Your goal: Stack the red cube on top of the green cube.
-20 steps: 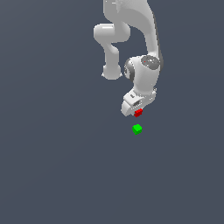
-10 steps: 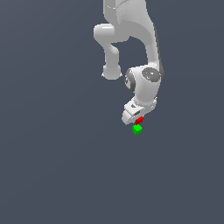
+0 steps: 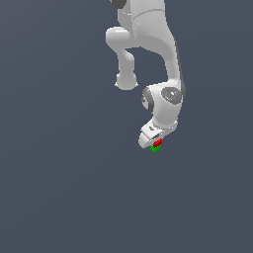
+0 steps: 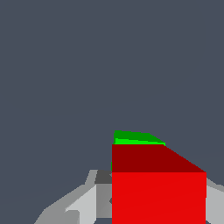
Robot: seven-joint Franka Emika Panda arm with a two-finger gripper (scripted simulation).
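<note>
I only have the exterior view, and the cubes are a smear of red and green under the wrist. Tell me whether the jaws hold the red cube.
Observer: Yes. In the wrist view the red cube sits between the jaws, with a grey finger on each side.
Operator: Now give me the green cube's position.
Observer: The green cube lies right behind the red one. Only a strip of it shows past one red edge.
Operator: Report whether they touch.
Observer: No gap shows between them, but the red cube hides where they would meet, so I cannot tell.

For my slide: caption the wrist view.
Gripper holds red cube just over green cube.
</note>
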